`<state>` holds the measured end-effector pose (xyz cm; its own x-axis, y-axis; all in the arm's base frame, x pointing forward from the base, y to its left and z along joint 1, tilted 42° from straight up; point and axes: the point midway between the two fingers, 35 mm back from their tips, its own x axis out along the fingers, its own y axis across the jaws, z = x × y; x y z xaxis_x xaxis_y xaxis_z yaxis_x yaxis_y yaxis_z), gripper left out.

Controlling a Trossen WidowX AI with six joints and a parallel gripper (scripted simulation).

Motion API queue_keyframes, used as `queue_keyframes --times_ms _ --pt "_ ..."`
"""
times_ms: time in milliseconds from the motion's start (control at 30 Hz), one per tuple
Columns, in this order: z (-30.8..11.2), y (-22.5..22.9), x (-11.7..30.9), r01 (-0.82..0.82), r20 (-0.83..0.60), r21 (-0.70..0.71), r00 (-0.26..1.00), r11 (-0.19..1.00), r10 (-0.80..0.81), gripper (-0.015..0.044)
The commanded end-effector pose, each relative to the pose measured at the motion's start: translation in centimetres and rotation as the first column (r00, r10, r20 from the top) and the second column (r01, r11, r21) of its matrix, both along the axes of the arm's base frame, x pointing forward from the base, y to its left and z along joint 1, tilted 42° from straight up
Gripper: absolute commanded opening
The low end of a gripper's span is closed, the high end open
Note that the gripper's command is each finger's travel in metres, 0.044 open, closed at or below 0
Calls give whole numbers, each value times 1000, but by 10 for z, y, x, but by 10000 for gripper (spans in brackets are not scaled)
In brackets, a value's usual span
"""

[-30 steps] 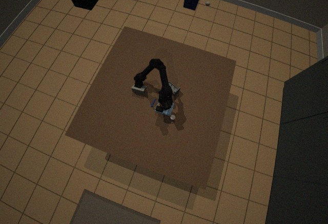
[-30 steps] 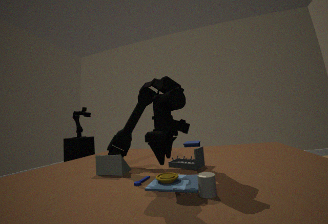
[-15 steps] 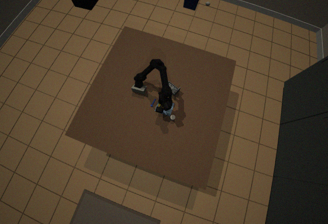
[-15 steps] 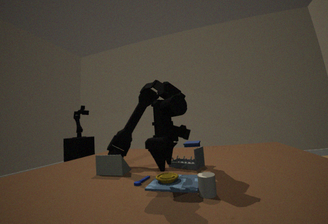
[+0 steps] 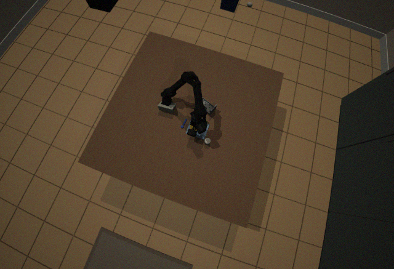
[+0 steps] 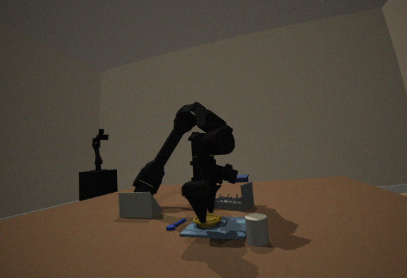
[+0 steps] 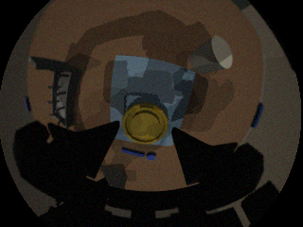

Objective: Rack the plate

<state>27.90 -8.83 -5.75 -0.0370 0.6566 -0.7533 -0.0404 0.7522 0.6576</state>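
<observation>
- Standing open: the gripper (image 5: 196, 130) (image 6: 206, 216) (image 7: 146, 127), black, fingers pointing down and spread wide, nothing gripped; whether either fingertip touches the plate I cannot tell.
- One plate (image 5: 192, 127) (image 6: 206, 221) (image 7: 145, 124), yellow, round, lying flat on the blue board, below and between the open fingers; outside the rack.
- One board (image 5: 207, 127) (image 6: 229, 233) (image 7: 128, 71), pale and darker blue, flat on the brown table (image 5: 143, 151) (image 6: 82, 242) (image 7: 156, 177); clock positions below are read from its centre, in the overhead view.
- One dish rack (image 5: 213, 109) (image 6: 247, 196) (image 7: 47, 63), grey, with an upright end panel and a row of short rails, at one o'clock, apart from the board.
- One cylinder (image 5: 207, 141) (image 6: 257, 229) (image 7: 222, 52), whitish, upright, just beside the board between four and five o'clock.
- One spoon-like utensil (image 5: 183, 123) (image 6: 175, 224) (image 7: 133, 152), blue, lying on the table near ten o'clock.
- One mounting block (image 5: 166, 107) (image 6: 134, 205), pale grey, carrying the black arm (image 5: 197, 95) (image 6: 169, 145), well out towards ten o'clock.
</observation>
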Motion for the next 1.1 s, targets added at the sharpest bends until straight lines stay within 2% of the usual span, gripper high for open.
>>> queue_keyframes --times_ms 0,500,867,1067 --pt "-5 6 -2 6 -5 6 1000 1000 -6 400" --pt "-11 12 -2 5 -5 7 1000 1000 -5 398" --pt "-11 12 -2 5 -5 7 1000 1000 -5 325" --pt "-1 0 1 6 -2 4 1000 1000 -6 168"
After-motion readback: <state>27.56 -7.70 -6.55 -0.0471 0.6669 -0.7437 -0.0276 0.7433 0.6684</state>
